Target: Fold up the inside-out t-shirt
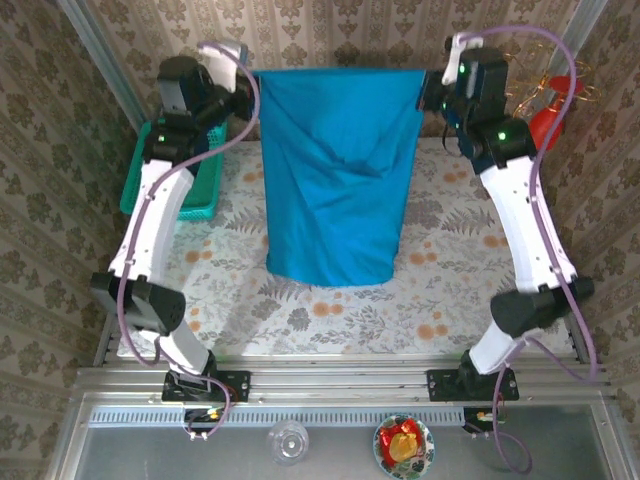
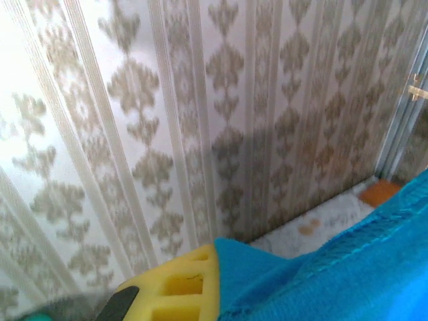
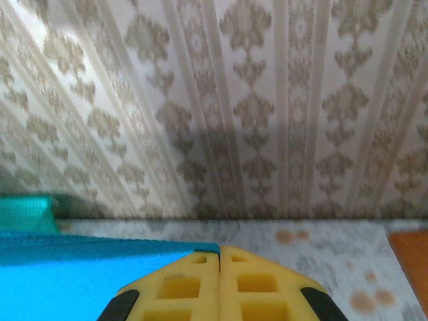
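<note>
Closest to the lens, found yellow fingertips (image 3: 279, 294) of the right jaws pressed flat together on one top corner of the inside-out t-shirt (image 1: 335, 170). Found the same at the left jaws: yellow fingertips (image 2: 208, 274) clamped on the t-shirt's other top corner, with the stitched hem running off beside them. Held the t-shirt up by that top edge, stretched straight between both arms, its teal-blue cloth hanging in loose folds with a slack crease across the middle. Saw its lower edge down at the desk (image 1: 300, 300); could not tell whether touching. Noted a teal-green mesh basket (image 1: 205, 190) just left of the t-shirt, partly hidden by the left arm (image 1: 160, 220). Noted a red object (image 1: 548, 120) well right of the t-shirt, behind the right arm (image 1: 520, 200); kind unclear. Spotted a clear glass (image 1: 288, 440) and a small bowl (image 1: 404, 445) holding something red and yellow, well to the near side of the t-shirt, beyond a metal rail (image 1: 330, 385). Saw a patterned wall (image 1: 330, 35) right behind the t-shirt.
</note>
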Available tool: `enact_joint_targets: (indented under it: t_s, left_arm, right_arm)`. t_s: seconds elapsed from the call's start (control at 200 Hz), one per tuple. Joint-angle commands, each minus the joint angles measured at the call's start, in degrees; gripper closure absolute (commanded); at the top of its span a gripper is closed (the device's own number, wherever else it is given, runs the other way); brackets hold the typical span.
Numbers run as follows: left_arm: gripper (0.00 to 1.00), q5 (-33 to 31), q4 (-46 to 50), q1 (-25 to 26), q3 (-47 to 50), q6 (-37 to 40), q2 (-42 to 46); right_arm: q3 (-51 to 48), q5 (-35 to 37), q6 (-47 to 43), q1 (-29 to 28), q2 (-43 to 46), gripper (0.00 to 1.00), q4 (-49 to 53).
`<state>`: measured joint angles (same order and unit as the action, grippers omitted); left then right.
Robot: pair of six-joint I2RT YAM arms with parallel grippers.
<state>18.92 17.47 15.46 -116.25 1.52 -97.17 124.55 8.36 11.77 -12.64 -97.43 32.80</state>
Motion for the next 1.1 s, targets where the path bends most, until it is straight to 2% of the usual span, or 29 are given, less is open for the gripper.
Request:
enact_joint_targets:
  t_s: [0.0, 0.05, 0.12, 0.23, 0.32, 0.485, 0.645, 0.765, 0.93, 1.095]
  left_arm:
    - [1.0, 1.0, -6.8, -1.5, -12.0, -3.1, 0.9]
    - [1.0, 1.2, -7.0, -2.0, -14.1, -4.3, 0.8]
    - [1.0, 1.8, -8.3, -3.2, -14.0, -6.5, 2.2]
    - [1.0, 2.8, -10.3, -4.3, -7.1, -6.9, 7.8]
    - [1.0, 3.0, -12.6, -4.3, 4.4, -5.9, 14.8]
    - [1.0, 2.7, -13.2, -4.2, 29.7, -6.1, 29.3]
    - [1.0, -0.5, -11.9, -0.9, 59.9, -11.3, 44.9]
    - [1.0, -2.5, -13.6, 2.9, 78.6, -18.2, 53.0]
    - [1.0, -4.3, -15.9, 9.0, 94.8, -25.3, 58.4]
    - [0.79, -6.2, -13.9, 14.3, 97.7, -24.0, 59.7]
  right_arm:
    - [16.1, 0.9, 1.5, 1.0, -2.8, 1.0, -2.4]
    - [24.1, 0.4, 1.6, 1.1, -5.7, 1.0, 0.5]
    - [30.2, 0.0, 1.7, 1.1, -7.4, 1.0, 2.4]
    - [28.3, -1.5, 2.0, 1.0, -4.6, 1.0, 3.1]
    - [17.4, -4.2, 2.4, 1.0, 1.3, 1.0, 2.0]
    - [-14.5, -9.2, 5.6, 1.0, 17.1, 1.0, -5.0]
    - [-40.1, -15.5, 8.9, -0.2, 28.8, 1.0, -4.5]
    - [-53.5, -18.9, 11.1, -2.4, 32.0, 1.0, -4.9]
    - [-64.3, -23.6, 13.4, -4.5, 30.7, 1.0, -5.7]
    - [-67.2, -25.5, 13.7, -5.1, 29.7, 1.0, -6.3]
